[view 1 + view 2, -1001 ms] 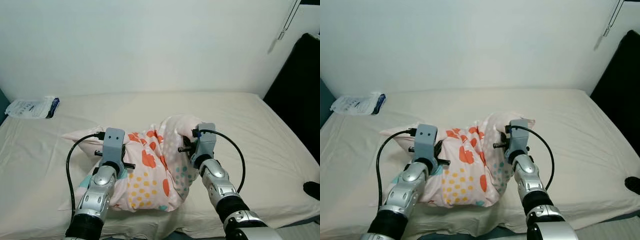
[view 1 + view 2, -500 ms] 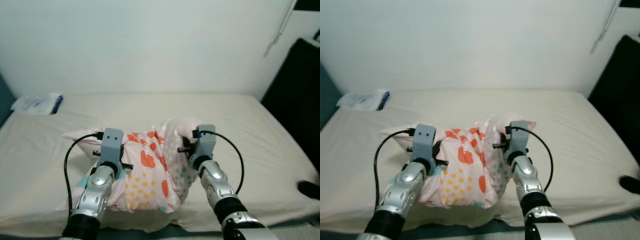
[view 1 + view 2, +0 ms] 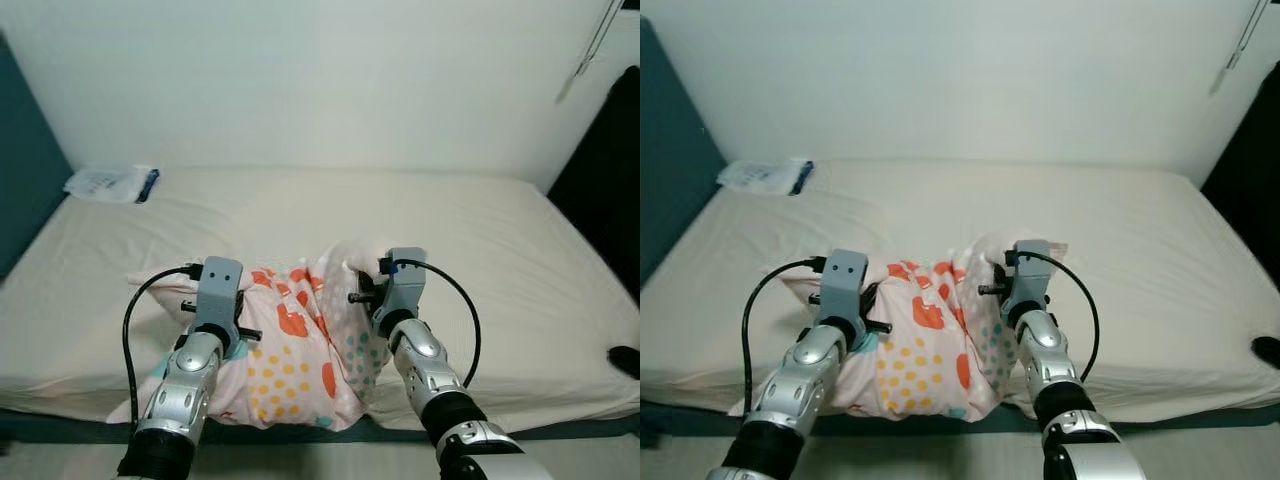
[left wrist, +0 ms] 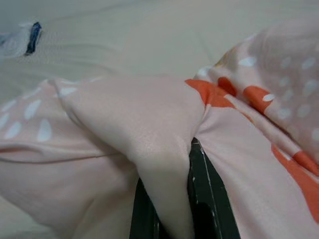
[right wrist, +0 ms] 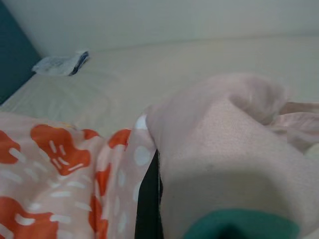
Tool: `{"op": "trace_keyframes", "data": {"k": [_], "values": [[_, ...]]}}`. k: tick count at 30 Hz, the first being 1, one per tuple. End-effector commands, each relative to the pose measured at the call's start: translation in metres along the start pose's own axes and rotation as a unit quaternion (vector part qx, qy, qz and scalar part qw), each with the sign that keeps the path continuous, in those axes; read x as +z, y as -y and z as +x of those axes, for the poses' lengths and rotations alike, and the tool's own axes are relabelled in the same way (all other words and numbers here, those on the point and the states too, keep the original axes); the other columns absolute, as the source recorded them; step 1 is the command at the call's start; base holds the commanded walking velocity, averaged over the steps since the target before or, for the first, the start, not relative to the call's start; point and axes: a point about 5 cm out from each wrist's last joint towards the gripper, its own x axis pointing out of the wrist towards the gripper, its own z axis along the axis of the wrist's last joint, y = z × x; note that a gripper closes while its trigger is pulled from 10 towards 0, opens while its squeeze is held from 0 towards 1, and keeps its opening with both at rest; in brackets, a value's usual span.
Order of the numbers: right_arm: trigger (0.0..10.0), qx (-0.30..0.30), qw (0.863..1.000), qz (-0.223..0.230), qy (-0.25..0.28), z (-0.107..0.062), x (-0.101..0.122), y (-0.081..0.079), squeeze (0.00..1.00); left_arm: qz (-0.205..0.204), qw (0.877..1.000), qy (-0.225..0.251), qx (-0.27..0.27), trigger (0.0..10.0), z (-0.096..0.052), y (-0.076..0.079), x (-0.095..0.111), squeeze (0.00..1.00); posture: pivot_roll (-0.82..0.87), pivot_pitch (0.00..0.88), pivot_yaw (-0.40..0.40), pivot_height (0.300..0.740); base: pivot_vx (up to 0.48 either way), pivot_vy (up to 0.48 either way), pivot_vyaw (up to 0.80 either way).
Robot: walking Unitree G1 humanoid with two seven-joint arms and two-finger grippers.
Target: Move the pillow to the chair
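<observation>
The pillow (image 3: 295, 350) is pale pink with orange, yellow and teal spots. It is bunched up between my two arms at the front edge of the bed (image 3: 480, 230). My left gripper (image 4: 172, 209) is shut on a fold at the pillow's left end, with fabric pinched between its black fingers (image 4: 202, 199). My right gripper (image 5: 158, 199) is shut on a fold at the right end; one dark finger (image 5: 148, 199) shows beside the cloth. In the eye views both grippers' fingertips are buried in the pillow's fabric.
A white and blue packet (image 3: 112, 184) lies at the bed's far left corner. A teal panel (image 3: 25, 170) stands to the left and a tall black object (image 3: 610, 150) to the right. A small dark thing (image 3: 625, 360) rests at the right edge.
The camera has pulled back and turned a little: the bed's front edge and the teal panel now show. Both grippers still hold the pillow the same way.
</observation>
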Motion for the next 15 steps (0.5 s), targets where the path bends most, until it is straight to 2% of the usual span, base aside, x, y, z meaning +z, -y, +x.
{"op": "trace_keyframes", "data": {"k": [1,11,15], "values": [[10.0,0.013,1.000,0.004,0.026,0.004,0.010,-0.008,0.00,0.015,0.999,0.019,-0.027,10.0,0.005,0.009,0.013,0.00,0.01,0.000,0.004,0.737,0.000,0.000,0.00],[10.0,0.011,1.000,0.007,0.025,0.004,0.009,-0.007,0.00,0.036,0.998,0.017,-0.051,10.0,0.006,0.016,0.014,0.00,0.01,0.000,0.003,0.737,0.000,0.000,0.00],[10.0,0.011,1.000,0.008,0.024,0.004,0.009,-0.007,0.00,0.047,0.997,0.009,-0.060,10.0,0.005,0.019,0.011,0.00,0.00,0.000,0.001,0.737,0.000,-0.480,0.00]]}}
